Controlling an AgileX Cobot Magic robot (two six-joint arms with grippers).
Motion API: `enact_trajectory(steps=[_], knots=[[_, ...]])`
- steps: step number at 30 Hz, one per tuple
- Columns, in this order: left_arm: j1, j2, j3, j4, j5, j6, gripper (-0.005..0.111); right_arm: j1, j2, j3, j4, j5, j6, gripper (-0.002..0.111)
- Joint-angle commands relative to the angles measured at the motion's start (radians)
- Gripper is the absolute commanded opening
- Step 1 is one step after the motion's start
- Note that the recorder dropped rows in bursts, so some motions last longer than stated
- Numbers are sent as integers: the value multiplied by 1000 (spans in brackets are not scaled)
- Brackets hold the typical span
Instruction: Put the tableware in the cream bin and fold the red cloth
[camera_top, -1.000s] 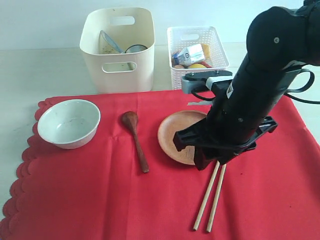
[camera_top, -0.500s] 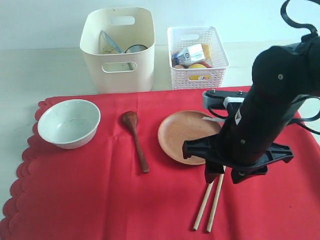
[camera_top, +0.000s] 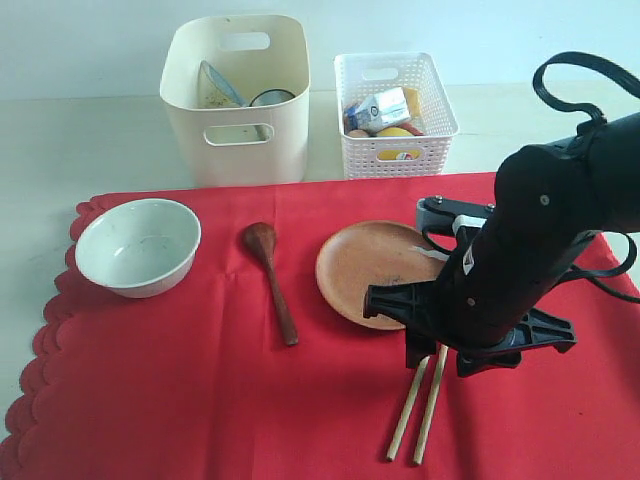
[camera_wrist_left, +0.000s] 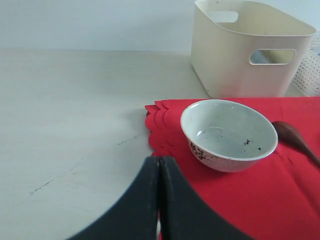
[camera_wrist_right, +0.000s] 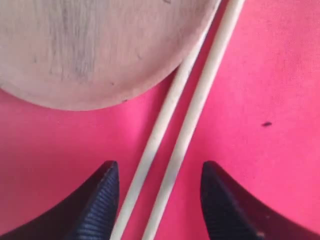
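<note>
Cloth (camera_top: 150, 400) on pale table (camera_top: 60, 140); white wall (camera_top: 100, 40)
One bowl (camera_top: 138, 246), spoon (camera_top: 272, 280), plate (camera_top: 365, 265); two chopsticks (camera_top: 415, 410) between spread right gripper (camera_wrist_right: 159, 172); left gripper (camera_wrist_left: 159, 165) pressed together

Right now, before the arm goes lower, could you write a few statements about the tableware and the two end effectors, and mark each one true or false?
1. The right end effector is open, with both chopsticks lying between its fingers. True.
2. The bowl sits inside the cream bin. False: it stands on the red cloth, in front of the bin.
3. The left end effector is shut and holds nothing. True.
4. The spoon lies on the plate. False: it lies on the cloth between the bowl and the plate, touching neither.
</note>
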Motion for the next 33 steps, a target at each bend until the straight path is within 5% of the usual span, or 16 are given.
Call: enact_trajectory(steps=[1,16,33], knots=[[-6,-5,2,-6,-9,-6,0,1,32,6,-59,-34,52,48],[-6,-5,2,-6,-9,-6,0,1,67,6,-69,-89,67,48],[-6,-5,2,-6,-9,-6,0,1,124,6,-101,-76,67,34]])
